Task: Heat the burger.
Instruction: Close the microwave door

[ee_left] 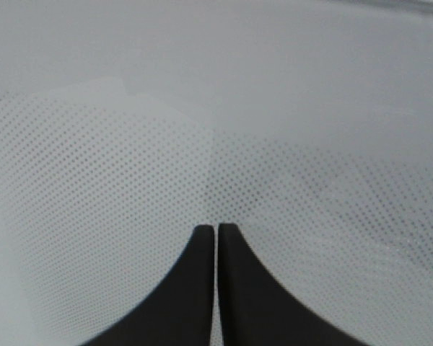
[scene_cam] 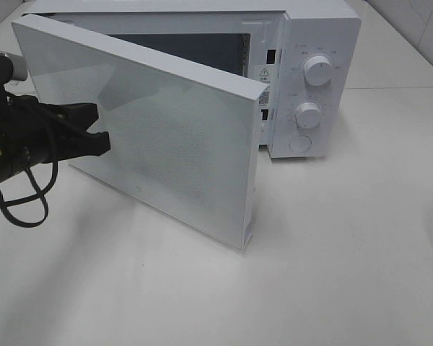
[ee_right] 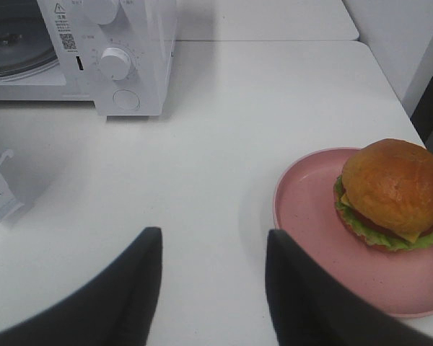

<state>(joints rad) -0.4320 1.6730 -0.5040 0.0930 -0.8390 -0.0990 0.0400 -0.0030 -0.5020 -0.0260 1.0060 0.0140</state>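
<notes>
Two end effectors differ: the left end effector [scene_cam: 101, 141], clenched, presses its tips against the open microwave door [scene_cam: 166, 137]; the right end effector [ee_right: 211, 288] hovers released over the bench [ee_right: 224, 144] beside the burger [ee_right: 391, 193] on its pink plate [ee_right: 310, 216].

left arm [scene_cam: 18, 137]: matte black casing, small yellow label on underside, black cable [scene_cam: 22, 205] looping below, beside microwave door [scene_cam: 151, 137]. left gripper [ee_left: 216, 232]: two black fingers, curved outer edges, flat inner faces. right gripper [ee_right: 209, 249]: black, smooth, tapered fingers.
</notes>
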